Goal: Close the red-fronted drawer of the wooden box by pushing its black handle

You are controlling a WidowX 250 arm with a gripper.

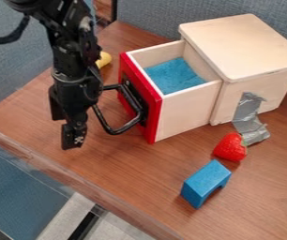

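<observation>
The black gripper (71, 127) hangs over the left part of the wooden table, just left of the drawer's black handle (116, 129). The handle's ends pass close by the gripper; whether they touch cannot be made out. A red-fronted drawer (186, 112) stands pulled out of a pale wooden box (243, 44), with a blue surface (174, 76) inside it. Grey tape (249, 119) runs from the box down to the table. In front of the box lie a red strawberry (230, 147) and a blue arch-shaped block (207, 181).
Behind the arm, a yellow object (104, 59) is partly hidden. The table's front edge (64, 169) runs diagonally from the left side toward the bottom. Blue-grey padded walls stand behind and to the left of the table (271, 173).
</observation>
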